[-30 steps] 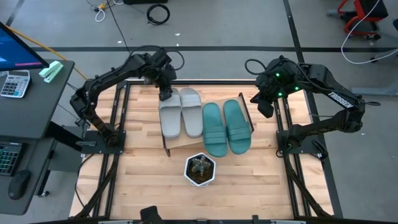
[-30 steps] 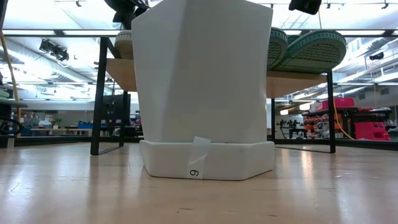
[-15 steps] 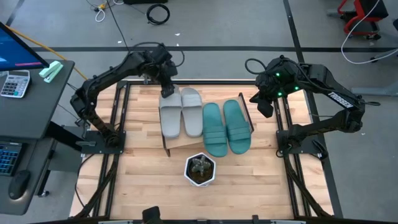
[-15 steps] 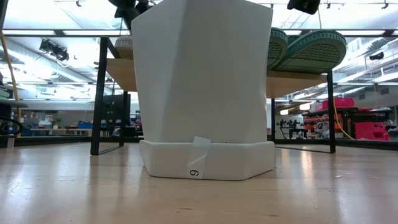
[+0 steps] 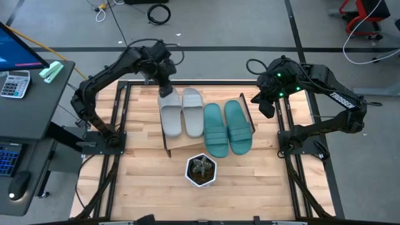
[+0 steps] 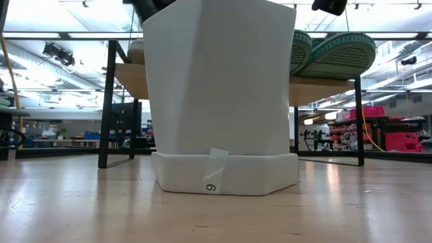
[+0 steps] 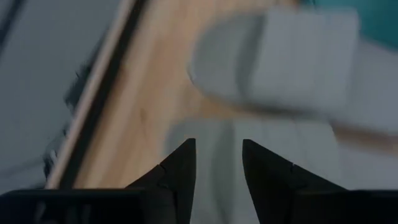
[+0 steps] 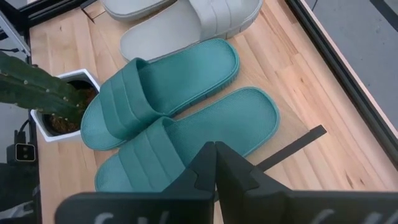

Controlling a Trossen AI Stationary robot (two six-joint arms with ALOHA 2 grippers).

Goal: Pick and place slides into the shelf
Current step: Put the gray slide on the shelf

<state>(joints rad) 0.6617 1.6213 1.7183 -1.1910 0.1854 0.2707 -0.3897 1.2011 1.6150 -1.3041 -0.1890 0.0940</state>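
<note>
Four slides in a row on the shelf, at mid-bench. From the left in the high view: first slide, touching second slide; then third slide, side by side with fourth slide at the shelf's right end. Third and fourth set nearer the front edge than the first two, jutting past the board. Potted plant on the bench just before the shelf, below the gap between second and third. Left claw above the rear end of the first slide. Right claw off the shelf's right rear corner, over the bench edge, apart from the slides.
</note>
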